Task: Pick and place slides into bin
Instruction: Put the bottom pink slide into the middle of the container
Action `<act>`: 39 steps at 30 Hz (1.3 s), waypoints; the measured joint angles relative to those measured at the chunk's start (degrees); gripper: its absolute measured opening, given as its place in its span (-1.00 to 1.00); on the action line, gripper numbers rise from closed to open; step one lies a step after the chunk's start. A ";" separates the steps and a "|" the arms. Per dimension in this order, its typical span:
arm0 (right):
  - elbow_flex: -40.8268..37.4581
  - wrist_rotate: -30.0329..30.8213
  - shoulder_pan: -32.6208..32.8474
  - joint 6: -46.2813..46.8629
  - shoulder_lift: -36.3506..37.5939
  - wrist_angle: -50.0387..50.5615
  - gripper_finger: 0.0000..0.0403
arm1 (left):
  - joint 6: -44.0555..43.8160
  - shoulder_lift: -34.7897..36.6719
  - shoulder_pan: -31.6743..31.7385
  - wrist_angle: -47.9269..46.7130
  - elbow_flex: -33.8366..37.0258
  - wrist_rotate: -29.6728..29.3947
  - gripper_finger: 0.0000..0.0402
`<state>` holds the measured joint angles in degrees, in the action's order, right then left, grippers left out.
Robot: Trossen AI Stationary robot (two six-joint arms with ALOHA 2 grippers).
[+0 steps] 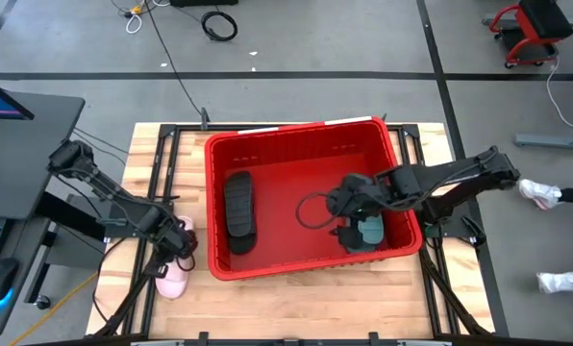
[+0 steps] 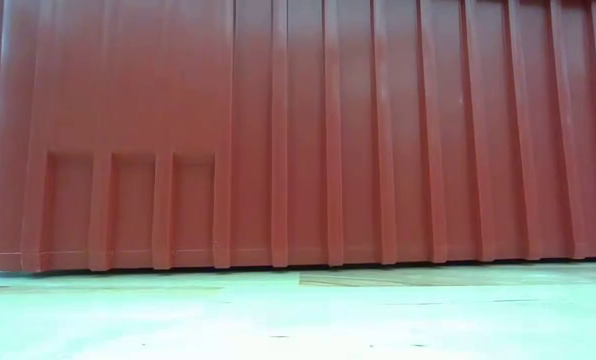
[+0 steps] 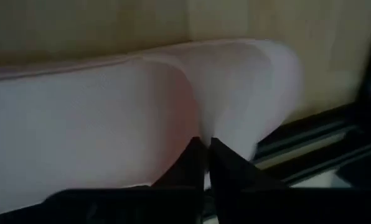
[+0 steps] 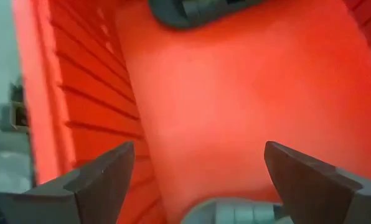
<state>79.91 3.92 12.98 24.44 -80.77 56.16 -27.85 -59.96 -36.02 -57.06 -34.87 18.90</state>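
A pale pink slide (image 1: 174,279) lies on the wooden table left of the red bin (image 1: 267,144). My left gripper (image 1: 178,240) is down on it and shut; the slide fills the left wrist view (image 3: 111,124). A black slide (image 1: 238,207) lies on the bin floor at its left. A dark teal slide (image 1: 366,232) lies on the bin floor by the near right corner. My right gripper (image 1: 349,219) is open inside the bin over the teal slide, which shows between its fingers (image 4: 235,211). The black slide also shows in the right wrist view (image 4: 192,9). My left gripper pinches a raised, creased part of the pink slide's upper (image 3: 201,127) between its two fingertips (image 3: 223,165). The fingers come from above, slanting in from the table's left. The slide's near end (image 1: 171,286) rests on the table.
The bin's ribbed red wall (image 2: 298,130) fills the low view above the near table strip. Black frame rails (image 1: 161,163) run along the table beside the bin. A desk with a monitor (image 1: 8,106) stands to the left.
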 joint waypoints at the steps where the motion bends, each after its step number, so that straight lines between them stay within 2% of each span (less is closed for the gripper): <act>1: -0.28 -0.01 0.07 -0.32 -0.56 -0.01 0.82 | -1.35 -0.02 -0.34 -0.04 -0.77 0.30 -0.94; 5: -0.45 -0.70 1.90 -1.47 -4.83 -0.32 0.82 | -3.20 -0.04 -2.40 -1.47 -6.82 0.61 -0.93; 10: -0.49 -1.52 4.99 -2.17 -10.03 -0.66 0.82 | -8.25 -0.09 -4.48 -8.78 -16.37 -0.58 -0.96; 18: -0.45 -3.37 8.40 5.17 -11.18 -9.89 0.81 | -12.07 -0.04 -7.48 -15.35 -35.95 -5.73 -0.96; 21: -0.41 -3.29 9.19 6.79 -10.85 -11.66 0.81 | -12.05 -0.04 -7.48 -15.51 -43.34 -10.05 -0.95; 24: -0.41 -2.88 9.37 7.62 -10.85 -13.28 0.81 | -10.80 -0.04 -6.97 -15.01 -50.48 -17.79 -0.96; 27: 0.91 -1.51 9.37 8.30 -10.51 -12.26 0.81 | -5.30 -0.33 -5.26 -12.02 -55.71 -26.66 -0.96; 29: 2.67 -0.70 9.04 8.34 -9.63 -11.78 0.80 | 0.17 -1.17 -2.81 -10.63 -58.34 -30.52 -0.96; 33: 6.32 3.09 8.63 8.07 -5.96 -8.99 0.76 | 12.49 -5.54 5.72 -9.08 -62.77 -29.56 -0.96; 39: 7.90 11.27 7.11 6.85 2.96 -3.79 0.68 | 26.03 -14.63 20.51 -5.98 -65.02 -14.99 -0.96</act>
<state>87.81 15.19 20.09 31.29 -77.81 52.37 -1.82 -74.60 -15.51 -63.04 -99.89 3.91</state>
